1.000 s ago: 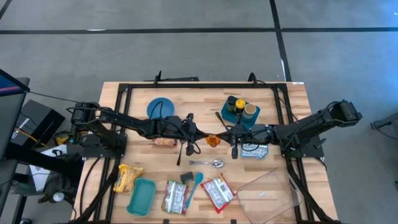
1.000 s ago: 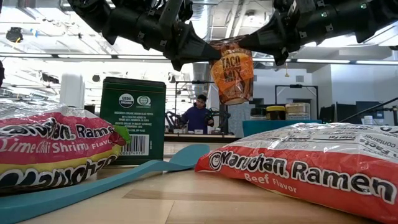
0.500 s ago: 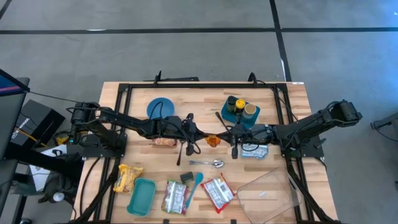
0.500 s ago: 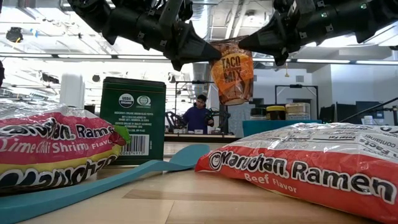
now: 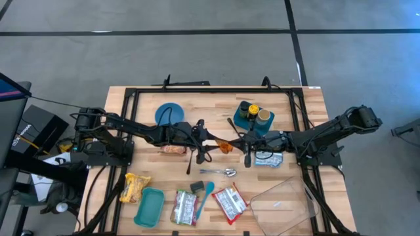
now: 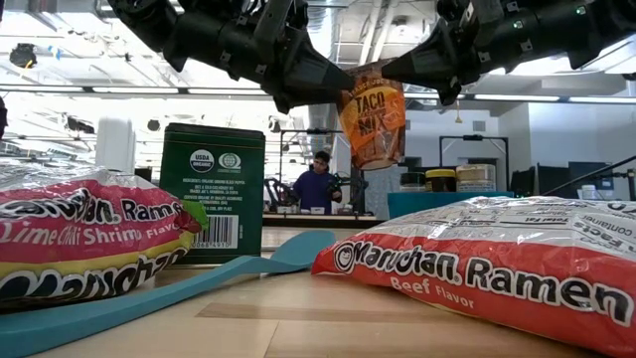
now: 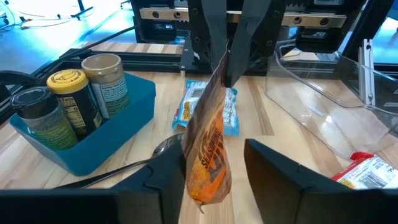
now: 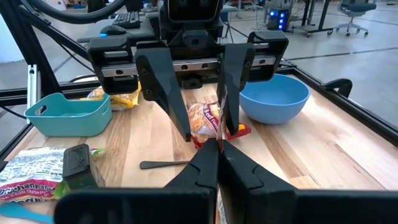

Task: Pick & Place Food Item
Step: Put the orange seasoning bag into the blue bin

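Your right gripper (image 5: 237, 143) is clenched on the top edge of the orange taco mix packet (image 6: 372, 117), which hangs in the air above mid-table; your left gripper (image 7: 214, 168) has its fingers spread either side of the packet, seemingly not touching it, though the wrist view is tight; the blue bin (image 7: 118, 134) of spice jars sits just beside; the spoon (image 5: 223, 172) lies below.
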### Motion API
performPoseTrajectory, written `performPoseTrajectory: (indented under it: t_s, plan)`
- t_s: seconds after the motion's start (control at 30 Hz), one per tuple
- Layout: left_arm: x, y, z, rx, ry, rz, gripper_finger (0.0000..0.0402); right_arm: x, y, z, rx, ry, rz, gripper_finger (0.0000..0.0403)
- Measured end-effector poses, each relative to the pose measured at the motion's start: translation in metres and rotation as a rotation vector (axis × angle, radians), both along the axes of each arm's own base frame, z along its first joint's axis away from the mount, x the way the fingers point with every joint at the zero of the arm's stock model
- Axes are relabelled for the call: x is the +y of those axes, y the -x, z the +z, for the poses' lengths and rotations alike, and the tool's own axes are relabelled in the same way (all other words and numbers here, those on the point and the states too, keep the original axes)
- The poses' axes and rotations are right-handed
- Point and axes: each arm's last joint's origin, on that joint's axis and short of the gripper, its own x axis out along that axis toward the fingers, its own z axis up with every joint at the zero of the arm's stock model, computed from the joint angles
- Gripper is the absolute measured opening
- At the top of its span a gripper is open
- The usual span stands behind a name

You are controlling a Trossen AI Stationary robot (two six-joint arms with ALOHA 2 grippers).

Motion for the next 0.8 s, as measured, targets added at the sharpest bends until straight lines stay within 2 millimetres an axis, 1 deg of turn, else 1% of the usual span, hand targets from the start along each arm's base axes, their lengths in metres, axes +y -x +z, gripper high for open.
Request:
performPoseTrajectory:
  t_s: [0.17, 0.37, 0.43, 0.6, 0.7, 0.8]
  plan:
    - [0.000, 0.000, -0.001, 0.007, 0.000, 0.000, 0.0175, 0.000, 0.000, -0.001, 0.007, 0.004, 0.001, 0.0000]
    - [0.000, 0.001, -0.002, 0.021, 0.000, 0.000, 0.0175, 0.000, 0.001, -0.002, 0.024, 0.007, 0.000, 0.0000]
    - [0.000, 0.004, -0.001, 0.050, -0.001, 0.000, 0.0172, 0.000, 0.001, -0.002, 0.024, 0.007, 0.000, 0.0000]
    - [0.000, 0.017, 0.013, 0.081, -0.001, 0.000, 0.0166, -0.001, 0.004, -0.001, 0.040, 0.012, -0.007, 0.0000]
    - [0.001, 0.026, 0.022, 0.087, 0.002, 0.001, 0.0163, -0.003, 0.009, 0.003, 0.045, 0.021, -0.043, 0.0000]
    - [0.001, 0.036, 0.025, 0.074, 0.002, 0.001, 0.0160, -0.005, 0.014, 0.009, 0.035, 0.027, -0.074, 0.0000]
